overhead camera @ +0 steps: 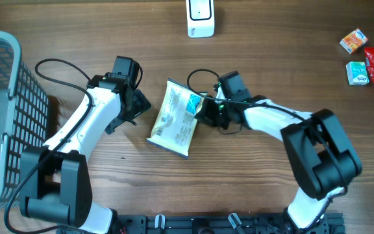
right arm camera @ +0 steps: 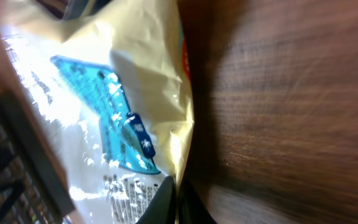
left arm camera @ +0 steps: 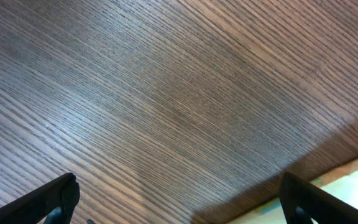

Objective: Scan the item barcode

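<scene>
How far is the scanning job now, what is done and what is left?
Done: the right gripper is shut on the packet at its right edge. In hand: the packet seems to lie on the table, not yet lifted; the left gripper stands open beside it, empty. Left: bring the packet to the white scanner at the far edge, barcode towards it.

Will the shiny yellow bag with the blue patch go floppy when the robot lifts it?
Probably floppy: the shiny cream-yellow plastic bag is crinkled and creased. Its glossy film looks slippery, so it might slide from the right gripper, pinching only its edge.
</scene>
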`<action>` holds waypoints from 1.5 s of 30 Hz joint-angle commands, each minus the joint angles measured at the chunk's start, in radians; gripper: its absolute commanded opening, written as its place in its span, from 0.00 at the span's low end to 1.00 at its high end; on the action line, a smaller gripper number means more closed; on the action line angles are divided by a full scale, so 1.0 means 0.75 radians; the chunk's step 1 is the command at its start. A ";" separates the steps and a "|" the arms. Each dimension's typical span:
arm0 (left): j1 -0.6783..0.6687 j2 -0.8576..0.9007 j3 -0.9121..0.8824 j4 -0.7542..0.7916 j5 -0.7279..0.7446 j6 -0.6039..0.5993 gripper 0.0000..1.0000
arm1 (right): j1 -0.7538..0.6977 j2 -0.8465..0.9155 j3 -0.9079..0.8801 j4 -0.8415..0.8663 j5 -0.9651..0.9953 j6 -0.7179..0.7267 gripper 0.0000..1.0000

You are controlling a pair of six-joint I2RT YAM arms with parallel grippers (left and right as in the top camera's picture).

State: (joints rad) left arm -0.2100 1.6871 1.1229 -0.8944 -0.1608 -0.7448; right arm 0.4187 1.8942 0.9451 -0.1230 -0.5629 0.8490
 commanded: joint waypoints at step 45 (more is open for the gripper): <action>-0.266 0.411 -0.399 1.009 1.156 0.005 0.16 | -0.091 0.168 0.014 -0.254 -0.299 -0.334 0.50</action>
State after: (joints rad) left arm -0.4107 1.9347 0.8551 -0.1349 0.8726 -0.7208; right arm 0.3248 1.9656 0.9974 -0.2878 -0.8364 0.5968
